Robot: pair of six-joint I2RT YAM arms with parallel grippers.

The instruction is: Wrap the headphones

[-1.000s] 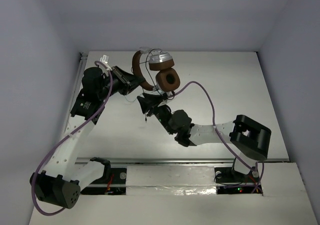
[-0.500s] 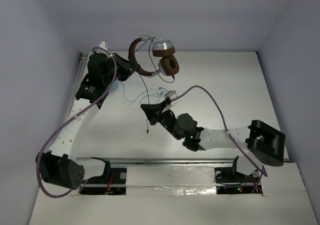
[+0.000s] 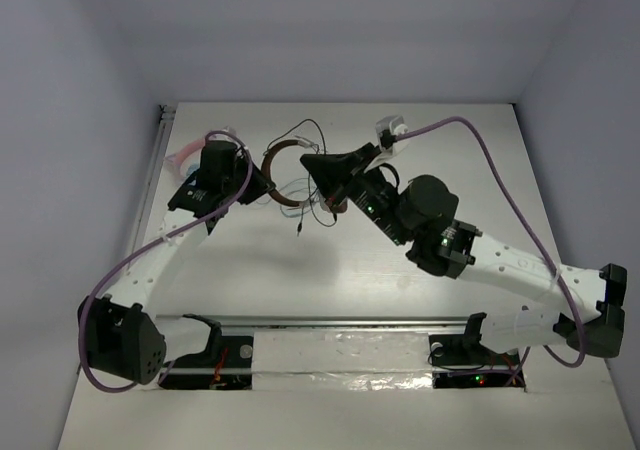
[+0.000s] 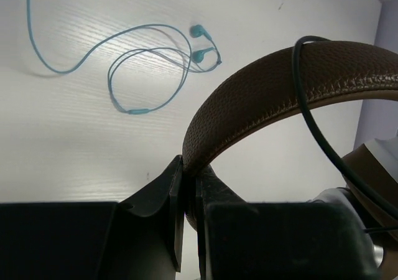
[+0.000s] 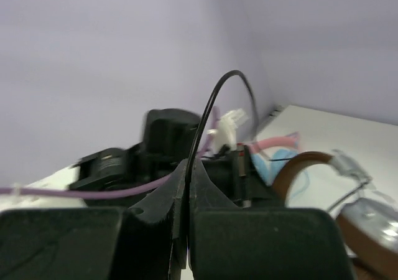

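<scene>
Leftmost, the left tool [image 4: 189, 180] is clamped shut on the brown headband [image 4: 280, 81] of the headphones [image 5: 367, 218], holding them up off the white surface [image 4: 74, 143], over the teal earbuds [image 4: 200, 56] lying there. Just right of the earbuds, the right tool [image 5: 187, 168] is pinched closed on the headphones' thin black cable [image 5: 208, 106], which crosses over the headband.

Bright even light, soft shadows, sheen on table [image 4: 74, 143], right wrist view blurred

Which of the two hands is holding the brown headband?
The left hand clamps the brown padded headband; the right hand pinches only the thin black cable.
</scene>
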